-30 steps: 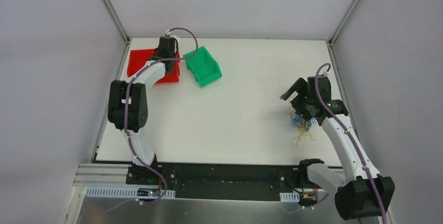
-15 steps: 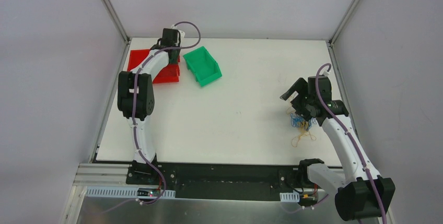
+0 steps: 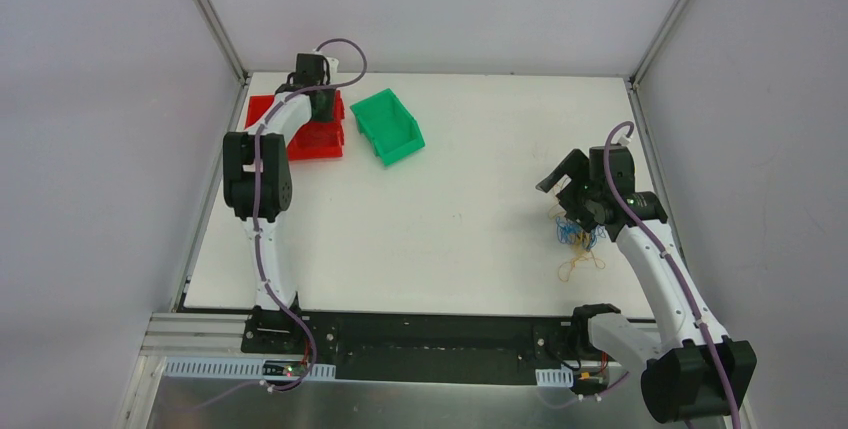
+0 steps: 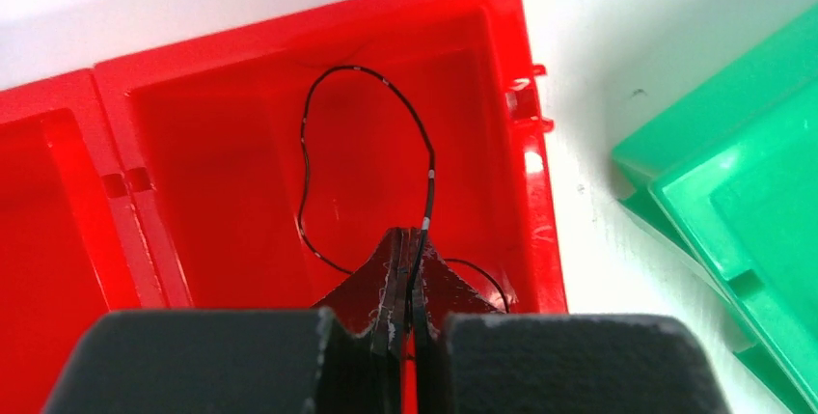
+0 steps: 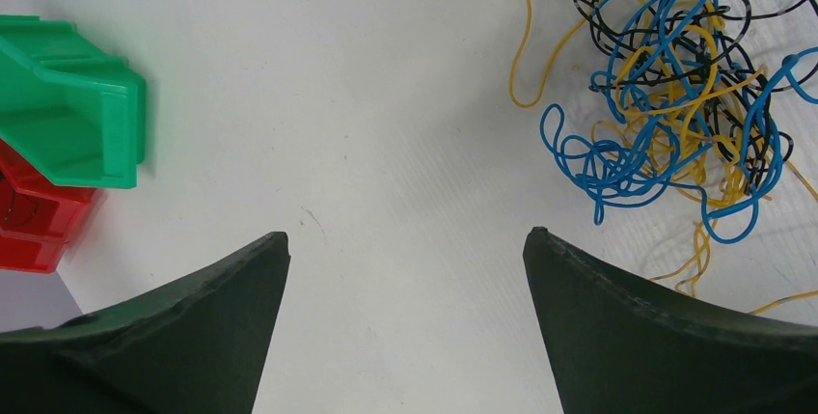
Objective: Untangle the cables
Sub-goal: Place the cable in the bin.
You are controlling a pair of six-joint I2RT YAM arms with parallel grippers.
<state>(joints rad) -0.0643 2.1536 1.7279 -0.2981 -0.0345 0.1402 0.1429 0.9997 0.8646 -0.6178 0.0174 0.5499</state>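
Your left gripper (image 4: 407,240) is pinched shut on 1 thin black cable (image 4: 430,175) with pale bands, which loops inside a compartment of the red bin (image 4: 529,67), just beside the green bin (image 4: 733,202). Your right gripper (image 5: 405,240) hangs with its jaws spread wide, holding nothing, near the other cables (image 5: 666,86). They form a loose knot of blue, yellow-orange and black strands on the white table (image 5: 338,96), though you probably can't count them from here.
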